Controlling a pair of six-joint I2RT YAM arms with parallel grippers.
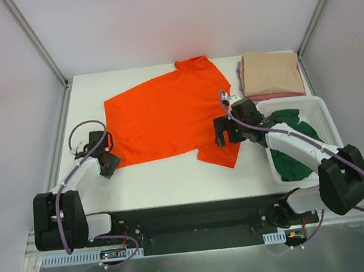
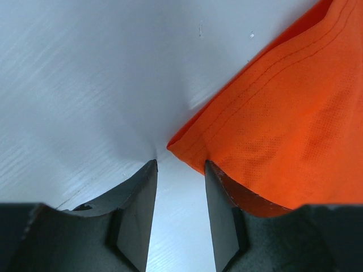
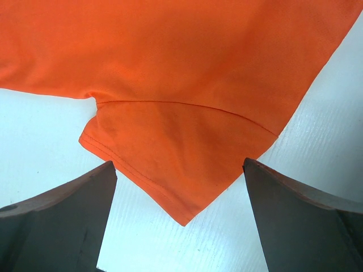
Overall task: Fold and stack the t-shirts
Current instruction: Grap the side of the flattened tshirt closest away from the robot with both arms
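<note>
Top view – orange t-shirt point(image 1: 162, 115): spread flat on the white surface point(image 1: 174, 177), between the two tools.
Top view – left tool point(image 1: 110, 164): low on the surface, with the shirt's bottom corner just in front of its tips.
Top view – right tool point(image 1: 227, 133): above the shirt's near sleeve, its arm reaching over the basket point(image 1: 319, 108).
Top view – green t-shirt point(image 1: 289, 162): bunched in the basket, behind the right tool and under its arm.
Top view – beige t-shirt point(image 1: 270, 74): folded, beyond the right tool and to its outer side, past the basket's far rim.
Left wrist view – left tool point(image 2: 180, 164): jaws a narrow gap apart with bare surface point(image 2: 85, 85) between them – nothing gripped.
Left wrist view – orange t-shirt point(image 2: 283, 130): its hemmed corner lies just ahead of the tips; the fabric runs on past and beneath the finger point(image 2: 218, 187) on that side.
Right wrist view – right tool point(image 3: 178, 163): jaws spread wide – released, holding nothing.
Right wrist view – orange t-shirt point(image 3: 187, 68): the sleeve's point lies between the two fingers, flat on the surface point(image 3: 317, 153), with the body of the shirt further ahead.
</note>
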